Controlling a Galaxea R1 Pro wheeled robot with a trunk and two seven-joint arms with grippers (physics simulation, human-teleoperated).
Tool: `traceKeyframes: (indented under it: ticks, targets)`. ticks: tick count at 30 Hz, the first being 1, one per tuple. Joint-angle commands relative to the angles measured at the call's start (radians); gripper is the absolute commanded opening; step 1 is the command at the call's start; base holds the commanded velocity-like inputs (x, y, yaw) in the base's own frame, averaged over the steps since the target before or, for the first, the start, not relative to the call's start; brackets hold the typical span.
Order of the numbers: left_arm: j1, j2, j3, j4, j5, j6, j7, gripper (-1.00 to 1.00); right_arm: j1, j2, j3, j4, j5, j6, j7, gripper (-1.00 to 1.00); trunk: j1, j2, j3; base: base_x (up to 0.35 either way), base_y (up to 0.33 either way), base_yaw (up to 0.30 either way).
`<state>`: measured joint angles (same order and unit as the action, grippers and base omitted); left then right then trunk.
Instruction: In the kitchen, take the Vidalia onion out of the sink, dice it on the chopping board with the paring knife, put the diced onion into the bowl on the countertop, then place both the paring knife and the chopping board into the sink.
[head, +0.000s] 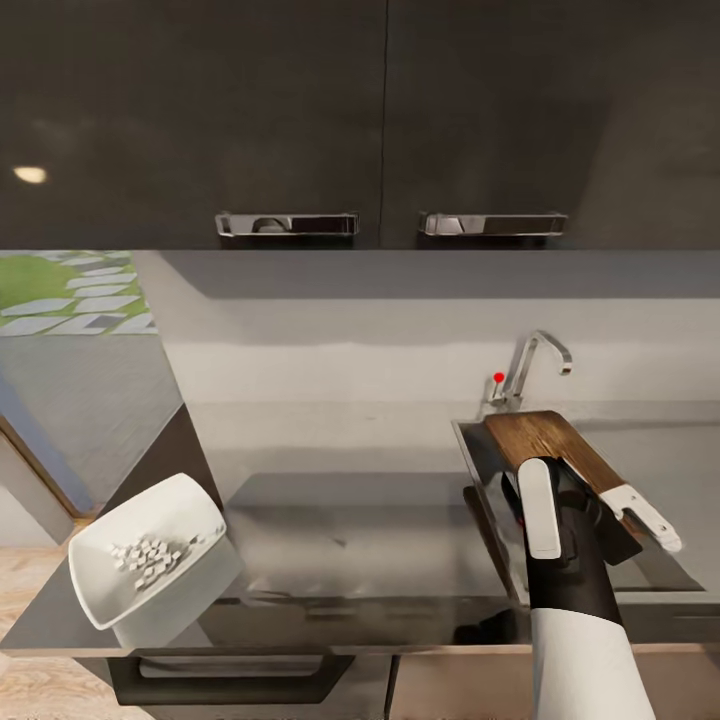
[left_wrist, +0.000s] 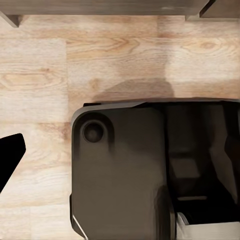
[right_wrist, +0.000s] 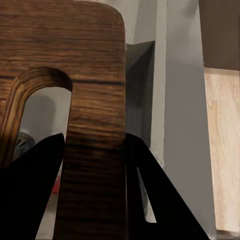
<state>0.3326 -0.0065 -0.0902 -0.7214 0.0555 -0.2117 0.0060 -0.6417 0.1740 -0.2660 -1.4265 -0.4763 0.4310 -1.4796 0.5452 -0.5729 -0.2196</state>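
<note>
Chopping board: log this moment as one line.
phase: board to sink | right pincer: shut on chopping board, held over sink | diced onion: in bowl | left pincer: cannot tell

Ahead of you, two dark upper cabinets (head: 300, 110) hang with chrome bar handles (head: 287, 224) above a pale grey wall (head: 330, 350). Off the worktop's left end you see a window (head: 70, 292) onto grass and paving stones. A soft light spot (head: 30, 174) glints on the left cabinet door. Below, the floor (left_wrist: 115, 55) is light wood plank.

Dark wall cabinets (head: 300, 110) w/ chrome handles (head: 287, 224); wood floor (left_wrist: 100, 60); window (head: 70, 300).
</note>
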Motion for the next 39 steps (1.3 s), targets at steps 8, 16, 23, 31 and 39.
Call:
traceKeyframes:
  ticks: [8, 16, 23, 31, 39]
  targets:
    - [0.000, 0.000, -0.002, -0.001, 0.006, -0.002, 0.000, 1.00, -0.001, 0.000, -0.002, 0.002, -0.023, 0.009, -0.006, -1.00, 0.000, -0.002, -0.014, 0.008, -0.018, 0.000]
    - [0.000, 0.000, -0.002, -0.001, 0.006, -0.002, 0.000, 1.00, -0.001, 0.000, -0.002, 0.006, -0.022, -0.038, -0.008, -1.00, 0.000, -0.002, -0.027, 0.166, -0.181, 0.000]
    - [0.000, 0.000, -0.002, -0.001, 0.006, -0.002, 0.000, 1.00, -0.001, 0.000, -0.002, 0.028, -0.022, -0.046, -0.007, -1.00, 0.000, -0.002, -0.038, 0.097, -0.100, 0.000]
    - [0.000, 0.000, -0.002, -0.001, 0.006, -0.002, 0.000, 1.00, -0.001, 0.000, -0.002, 0.080, -0.023, -0.070, -0.006, -1.00, 0.000, -0.002, -0.051, 0.003, -0.003, 0.000]
    - [0.000, 0.000, -0.002, -0.001, 0.006, -0.002, 0.000, 1.00, -0.001, 0.000, -0.004, 0.152, -0.024, -0.118, 0.003, -1.00, 0.000, -0.002, -0.064, 0.000, 0.000, 0.000]
